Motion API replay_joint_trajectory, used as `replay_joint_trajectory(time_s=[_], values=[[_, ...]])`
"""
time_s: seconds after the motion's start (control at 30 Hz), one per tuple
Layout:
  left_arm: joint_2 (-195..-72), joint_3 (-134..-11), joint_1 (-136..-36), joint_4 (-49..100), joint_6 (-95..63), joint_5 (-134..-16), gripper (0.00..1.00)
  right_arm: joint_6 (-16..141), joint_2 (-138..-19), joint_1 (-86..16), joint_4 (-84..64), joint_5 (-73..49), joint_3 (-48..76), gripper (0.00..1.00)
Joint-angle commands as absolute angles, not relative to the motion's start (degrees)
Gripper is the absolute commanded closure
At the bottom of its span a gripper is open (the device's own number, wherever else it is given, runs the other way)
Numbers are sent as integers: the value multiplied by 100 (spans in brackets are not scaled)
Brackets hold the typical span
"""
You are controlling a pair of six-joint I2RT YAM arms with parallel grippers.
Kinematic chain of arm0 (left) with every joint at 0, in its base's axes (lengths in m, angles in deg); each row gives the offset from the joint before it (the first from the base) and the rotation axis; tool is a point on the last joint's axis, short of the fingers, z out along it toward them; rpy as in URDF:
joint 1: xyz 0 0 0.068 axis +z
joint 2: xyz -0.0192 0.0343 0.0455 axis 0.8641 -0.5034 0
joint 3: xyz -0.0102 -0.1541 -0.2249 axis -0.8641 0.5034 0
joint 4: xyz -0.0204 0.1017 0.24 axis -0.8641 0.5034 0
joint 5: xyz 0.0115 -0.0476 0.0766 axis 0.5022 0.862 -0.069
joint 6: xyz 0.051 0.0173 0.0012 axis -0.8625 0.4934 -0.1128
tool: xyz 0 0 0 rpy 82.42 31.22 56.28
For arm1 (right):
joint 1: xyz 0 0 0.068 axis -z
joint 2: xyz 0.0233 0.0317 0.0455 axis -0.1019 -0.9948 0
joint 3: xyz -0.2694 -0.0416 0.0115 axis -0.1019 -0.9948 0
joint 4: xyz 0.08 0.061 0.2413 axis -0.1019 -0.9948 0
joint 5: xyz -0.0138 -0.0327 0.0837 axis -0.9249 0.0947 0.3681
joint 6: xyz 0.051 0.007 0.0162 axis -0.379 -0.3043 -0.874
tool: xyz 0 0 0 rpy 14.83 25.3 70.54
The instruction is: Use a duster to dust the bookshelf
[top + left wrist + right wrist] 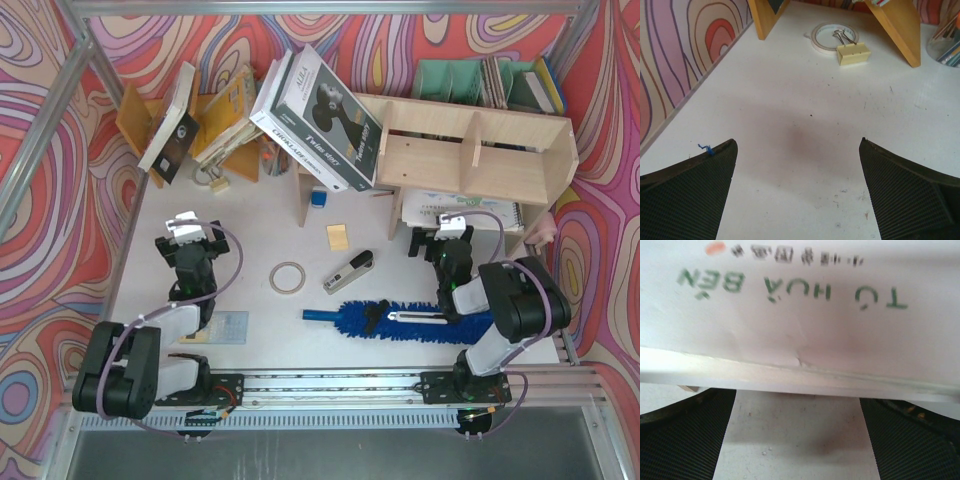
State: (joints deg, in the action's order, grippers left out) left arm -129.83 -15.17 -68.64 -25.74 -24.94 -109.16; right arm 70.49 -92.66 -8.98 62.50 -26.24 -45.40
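The bookshelf (pixel 455 160), a low pale plywood unit, stands at the back right. The duster (pixel 420 322) lies flat on the table near the front, its blue handle (pixel 320 315) pointing left. A thin silver rod with a black clip (pixel 400 318) rests across its fluffy head. My right gripper (pixel 445 237) is open just behind the duster, at the shelf's bottom compartment. In the right wrist view my right gripper (pixel 797 402) faces a white booklet (pixel 800 315) with green print. My left gripper (pixel 190 230) is open over bare table at the left, far from the duster; the left wrist view shows nothing in my left gripper (pixel 797 150).
An orange-brown rack of tilted books (pixel 190 120) stands at the back left, with a black-and-white box (pixel 320 115) leaning against the shelf. A tape roll (pixel 288 277), a stapler (pixel 350 270) and a yellow note (pixel 338 236) lie mid-table. A binder clip (pixel 852 52) sits by the rack's legs.
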Motion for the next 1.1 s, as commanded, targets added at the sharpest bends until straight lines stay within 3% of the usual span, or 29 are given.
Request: replay_joint_trajectory(time_s=[0.0, 0.37, 0.6, 0.87, 1.07], values=[[-12650, -1351, -6997, -2418, -2622, -11336, 2, 7205, -8729, -1020, 6389, -2688, -4663, 1], [-12050, -1098, -7391, -2822, -2361, -12009, 1, 6693, -7133, -1440, 5137, -2905, -5230, 1], [-11374, -1133, -7801, -2442, -2085, -12035, 1, 6941, -5957, -2429, 3956, -3675, -5228, 1], [-10030, -1420, -7850, -783, -732, -10941, 2, 6524, -4023, -2552, 2170, -2845, -5092, 1], [-9713, -2206, -7850, 1229, 243, -10893, 2, 5736, -3514, -2562, 701, -2850, -4399, 1]])
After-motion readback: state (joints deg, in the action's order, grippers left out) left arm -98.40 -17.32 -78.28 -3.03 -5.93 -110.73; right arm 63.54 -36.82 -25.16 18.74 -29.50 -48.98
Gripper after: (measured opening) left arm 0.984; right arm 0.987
